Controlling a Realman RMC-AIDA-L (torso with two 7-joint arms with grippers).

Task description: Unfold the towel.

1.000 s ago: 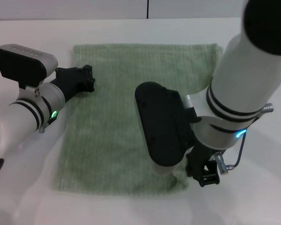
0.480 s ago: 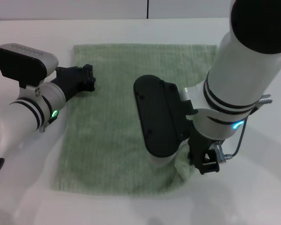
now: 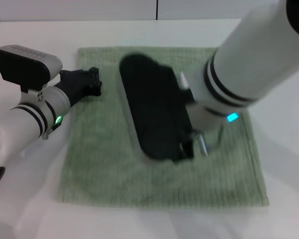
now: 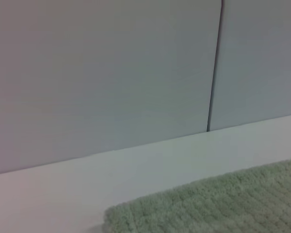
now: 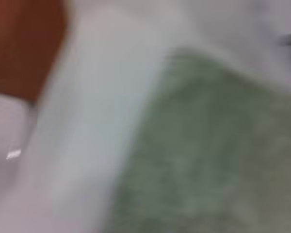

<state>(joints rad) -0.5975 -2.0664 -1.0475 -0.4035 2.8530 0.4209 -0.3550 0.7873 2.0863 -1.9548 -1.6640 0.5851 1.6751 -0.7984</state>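
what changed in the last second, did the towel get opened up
The right gripper swung from the near right corner to above the middle of the towel, and the towel now lies wider: its near right corner spreads out on the table where bare surface showed before. The left gripper stayed at the towel's far left edge.

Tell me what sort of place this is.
Probably a lab or test bench: a bare white table against plain pale wall panels, with only a green towel laid flat between two robot arms.
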